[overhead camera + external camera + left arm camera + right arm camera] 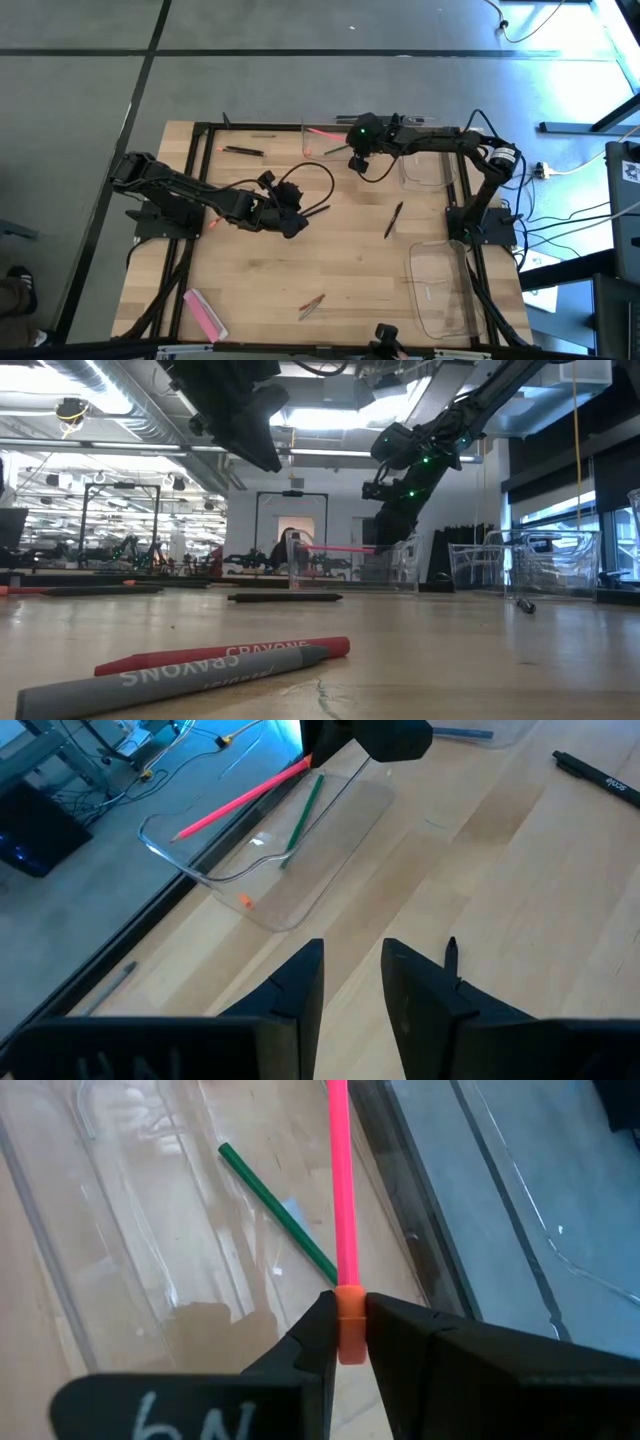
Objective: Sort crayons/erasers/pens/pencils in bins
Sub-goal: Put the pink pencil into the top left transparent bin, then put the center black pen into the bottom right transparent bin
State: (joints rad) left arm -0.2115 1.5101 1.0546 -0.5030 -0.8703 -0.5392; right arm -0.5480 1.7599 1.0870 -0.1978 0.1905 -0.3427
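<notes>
My right gripper (pixel 356 158) is over the clear bin (pixel 320 146) at the table's far middle, shut on a pink pencil (pixel 322 132). The pencil reaches out over that bin, and its point is near the bin's far rim (pixel 200 870). A green pencil (pixel 275 1210) lies on the bin's floor. My left gripper (pixel 293 222) waits open above the wood near the table's middle, with nothing between its fingers (pixel 352 965). A black pen (pixel 316 211) lies just beside it. The pink eraser (pixel 205 312) lies flat at the near left corner. My right gripper pinches the pink pencil by its orange end (pixel 350 1325) between its two fingertips. The fingers slant down from the table's right side, and the pencil runs on from them in line. It stays nearly level over the bin; whether its point rests on the rim, I cannot tell.
Two more clear bins stand on the right, one far (pixel 428 170) and one near (pixel 445 290). A red and a grey crayon (pixel 200 660) lie near the front edge. Black pens lie at the middle right (pixel 394 220) and far left (pixel 243 150). Black frame bars (pixel 190 200) border the table.
</notes>
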